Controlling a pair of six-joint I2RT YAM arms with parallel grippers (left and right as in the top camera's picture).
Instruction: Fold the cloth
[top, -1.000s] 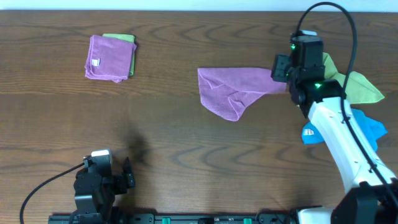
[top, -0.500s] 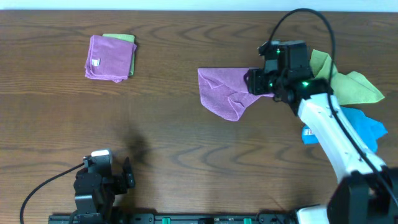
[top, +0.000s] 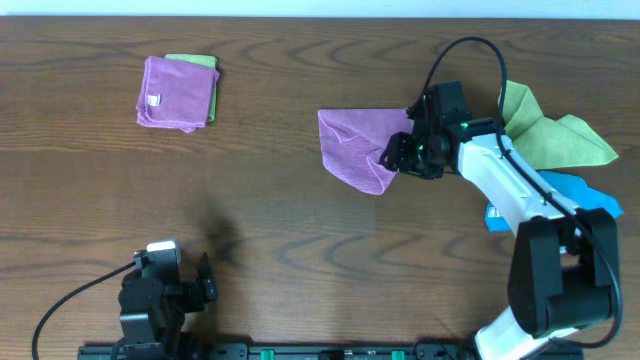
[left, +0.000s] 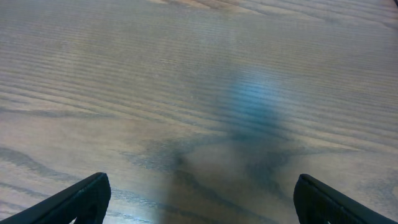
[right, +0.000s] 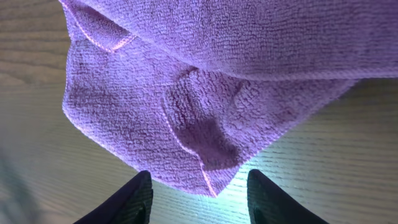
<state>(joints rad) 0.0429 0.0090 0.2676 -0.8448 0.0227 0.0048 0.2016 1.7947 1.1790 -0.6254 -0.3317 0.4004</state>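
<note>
A purple cloth lies rumpled on the wooden table, partly folded over itself, with a pointed corner toward the front. My right gripper is open just over that corner; in the right wrist view the cloth fills the top and its corner tip hangs between the two open fingers. Nothing is held. My left gripper rests at the front left, far from the cloth; its wrist view shows only bare wood between wide-open fingers.
A folded purple cloth on a green one sits at the back left. A green cloth and a blue cloth lie at the right, beside my right arm. The table's front edge is near the left arm's base.
My right gripper moved left and forward along the purple cloth, from its right edge to the front corner. The cloth's right end still stretches out to the right. The left arm has not moved.
</note>
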